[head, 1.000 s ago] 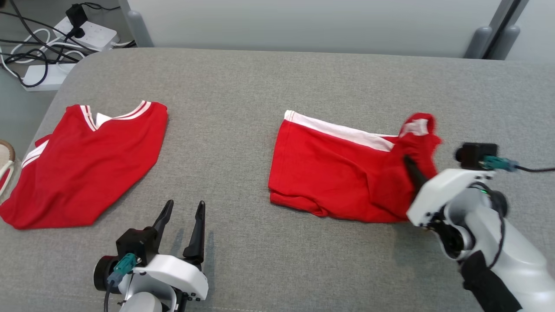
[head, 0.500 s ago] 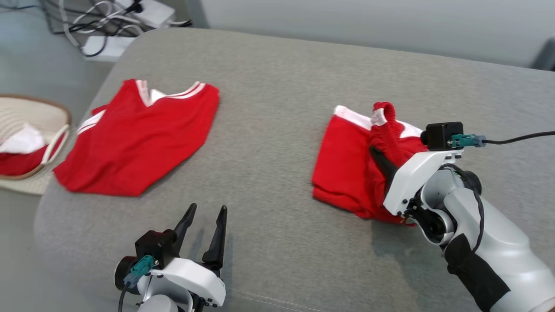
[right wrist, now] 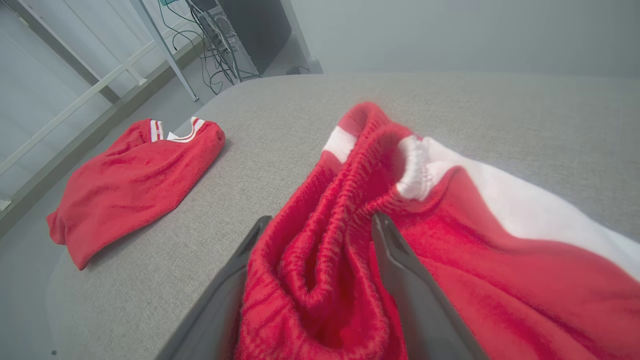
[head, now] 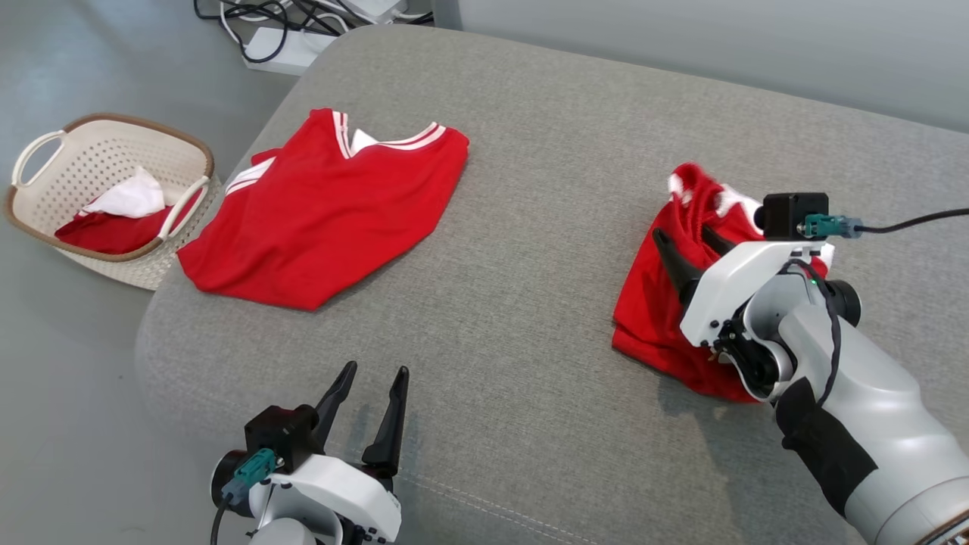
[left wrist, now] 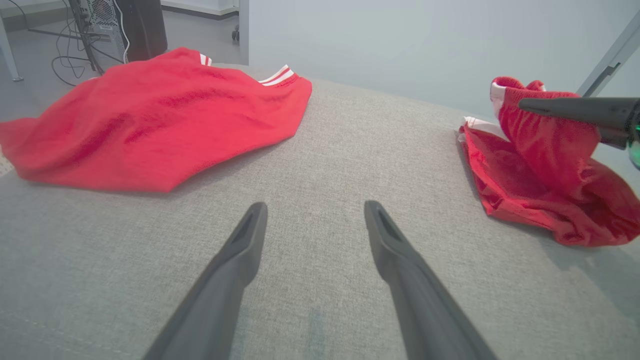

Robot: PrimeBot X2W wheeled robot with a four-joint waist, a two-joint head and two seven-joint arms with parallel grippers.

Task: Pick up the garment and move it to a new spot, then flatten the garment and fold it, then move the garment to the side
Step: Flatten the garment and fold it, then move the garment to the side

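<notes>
garment [head: 649, 318]: red shorts, white side stripe, ribbed elastic waistband
state: crumpled, doubled over itself, not flat
pose: waistband end bunched up high, rest slumped on the bench [head: 530, 227]
location: right side of bench
contact: waistband bunch between right gripper [head: 683, 236] jaws, jaws spread

I've got a grey woven-fabric cushion [head: 530, 227] as my work surface, with a rounded far-left corner and a stitched seam running near its front edge. Two pieces lie on it, well apart. On the left a red jersey [head: 325, 219] is spread fairly flat, its white-striped V-neck toward the far side and its lower end close to the cushion's left edge. On the right the red shorts [head: 651, 303] sit bunched, white-banded waistband raised, lower folds resting on the fabric. Beside the cushion, the grey floor [head: 76, 341] carries a cream laundry basket [head: 129, 118] and a white power strip [head: 280, 53] with cables.
</notes>
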